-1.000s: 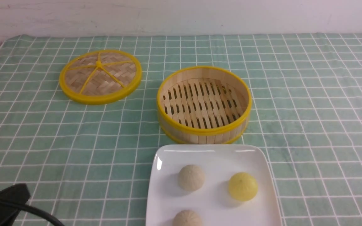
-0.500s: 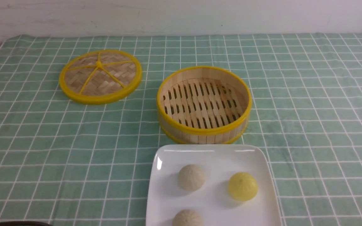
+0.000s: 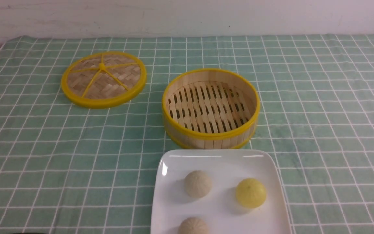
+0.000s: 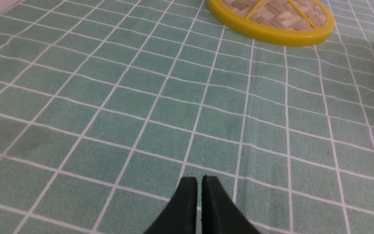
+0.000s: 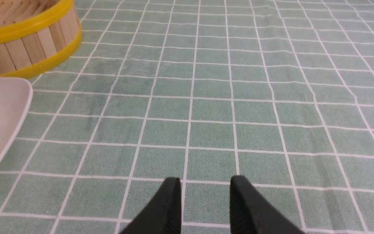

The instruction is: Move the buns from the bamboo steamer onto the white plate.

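Pale buns [image 3: 198,184] are both sitting on the white plate [image 3: 232,213], fyi. Left gripper [image 4: 196,180] is just slightly open, right gripper [image 5: 205,180] a bit wider, and neither's holding anything, only tablecloth [image 4: 161,113] in view between the fingers.

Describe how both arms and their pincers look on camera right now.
Left pincer: two slim, dark, near-black fingers with blunt tips. Right pincer: the same build, two dark tapering fingers with rounded tips. Both sets look blurred, and I see no markings on them. Of the arms, only a dark sliver at the front view's lower left corner shows, too little to describe.
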